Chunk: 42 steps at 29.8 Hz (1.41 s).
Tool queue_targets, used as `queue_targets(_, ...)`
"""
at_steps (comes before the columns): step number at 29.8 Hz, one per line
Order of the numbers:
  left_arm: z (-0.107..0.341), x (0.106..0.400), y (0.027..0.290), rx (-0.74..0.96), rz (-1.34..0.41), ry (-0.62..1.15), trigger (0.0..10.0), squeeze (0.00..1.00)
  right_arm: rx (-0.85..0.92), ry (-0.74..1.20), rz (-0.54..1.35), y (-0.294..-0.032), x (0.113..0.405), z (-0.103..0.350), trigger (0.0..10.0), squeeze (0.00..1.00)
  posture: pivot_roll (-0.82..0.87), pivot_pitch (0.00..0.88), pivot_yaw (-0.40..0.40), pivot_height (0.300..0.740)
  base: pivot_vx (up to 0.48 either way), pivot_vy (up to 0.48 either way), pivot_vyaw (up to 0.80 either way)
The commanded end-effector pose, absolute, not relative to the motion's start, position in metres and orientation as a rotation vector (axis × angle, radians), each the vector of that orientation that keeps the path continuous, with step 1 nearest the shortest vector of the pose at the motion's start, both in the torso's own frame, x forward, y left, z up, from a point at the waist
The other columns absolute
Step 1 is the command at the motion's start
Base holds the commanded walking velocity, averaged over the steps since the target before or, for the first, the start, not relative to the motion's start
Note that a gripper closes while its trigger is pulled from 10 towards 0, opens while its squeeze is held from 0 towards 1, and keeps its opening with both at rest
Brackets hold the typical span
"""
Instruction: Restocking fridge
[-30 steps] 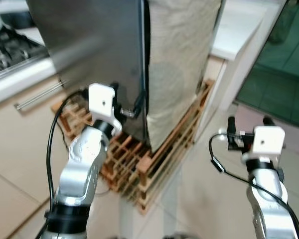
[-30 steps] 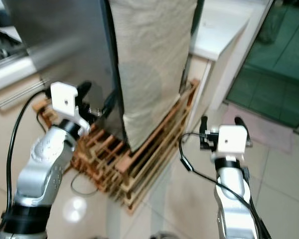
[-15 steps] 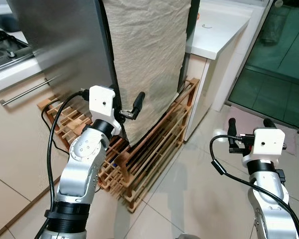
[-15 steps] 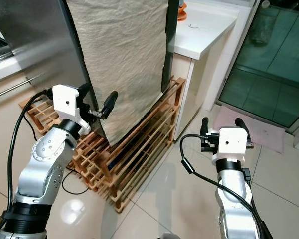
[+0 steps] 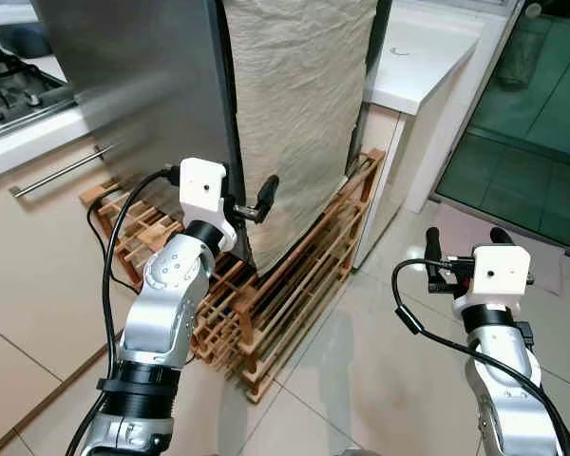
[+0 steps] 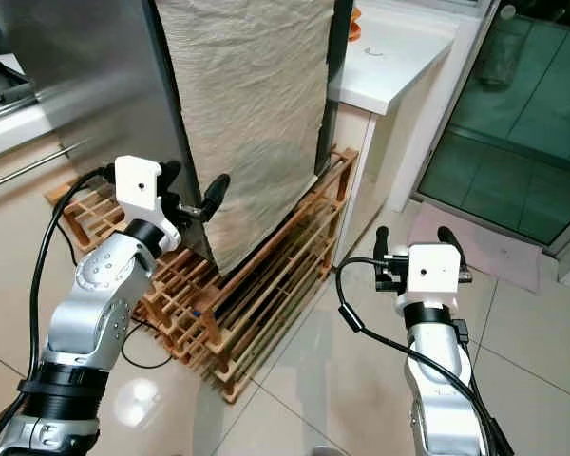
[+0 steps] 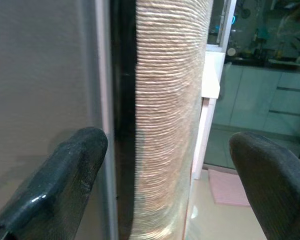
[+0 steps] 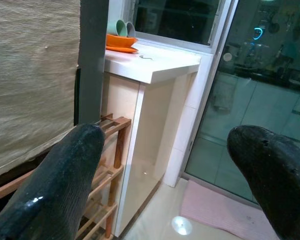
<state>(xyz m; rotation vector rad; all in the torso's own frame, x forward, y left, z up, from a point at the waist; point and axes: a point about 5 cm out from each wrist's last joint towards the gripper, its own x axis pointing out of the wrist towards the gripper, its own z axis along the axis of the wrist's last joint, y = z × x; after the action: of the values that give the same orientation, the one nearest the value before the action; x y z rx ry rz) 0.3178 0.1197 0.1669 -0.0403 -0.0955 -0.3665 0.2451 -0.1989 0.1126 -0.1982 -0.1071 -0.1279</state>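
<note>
The steel fridge (image 5: 142,85) stands on a wooden slatted rack (image 5: 294,275), its side draped with a beige woven cloth (image 5: 299,104), beside a white counter (image 5: 423,71). The left gripper (image 5: 247,207) reaches to the fridge's lower front corner with its fingers (image 7: 65,175) spread apart on either side of the edge, one before the steel face and one past the cloth. The right gripper (image 5: 464,252) hovers above the tiled floor (image 5: 380,361) well to the right, its fingers apart and holding nothing

My left hand (image 5: 248,211), fingers spread, straddles the fridge door (image 5: 152,85) edge, where a beige cloth (image 5: 299,104) hangs over the dark gap. A wooden rack (image 5: 275,285) crowds the floor beneath. My right hand (image 5: 461,256) hovers above open tiled floor (image 5: 380,332) beside the white worktop (image 5: 423,62).
</note>
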Motion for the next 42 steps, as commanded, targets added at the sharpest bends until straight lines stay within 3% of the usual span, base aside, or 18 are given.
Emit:
queue_targets(1,0.165,0.321,0.116,-0.044,-0.378,-0.073,10.0,0.00,-0.199,-0.111,-0.130,-0.201,0.244,0.113,10.0,0.00,-0.17,0.000,0.018,0.740,0.000,0.000,0.00)
queue_targets(15,0.157,0.331,0.090,-0.063,-0.426,0.050,10.0,0.00,-0.188,-0.096,-0.127,-0.197,0.240,0.109,10.0,0.00,-0.17,0.000,0.020,0.740,0.000,0.000,0.00)
queue_targets(19,0.170,0.330,0.041,-0.068,-0.678,0.050,10.0,0.00,-0.172,0.022,-0.074,-0.199,0.234,0.086,10.0,0.00,-0.18,0.000,0.015,0.740,0.000,0.000,0.00)
queue_targets(24,0.185,0.325,0.019,-0.082,-0.839,-0.002,10.0,0.00,-0.168,0.117,-0.055,-0.202,0.225,0.066,10.0,0.00,-0.20,0.000,0.020,0.740,0.000,0.000,0.00)
queue_targets(35,0.212,0.310,-0.003,-0.168,-1.128,-0.091,10.0,0.00,-0.129,0.352,-0.044,-0.212,0.205,0.018,10.0,0.00,-0.19,0.001,0.022,0.740,0.000,0.000,0.00)
queue_targets(42,0.213,0.303,-0.004,-0.239,-1.187,-0.082,10.0,0.00,-0.112,0.384,-0.042,-0.216,0.208,-0.004,10.0,0.00,-0.20,0.001,0.027,0.740,0.000,0.000,0.00)
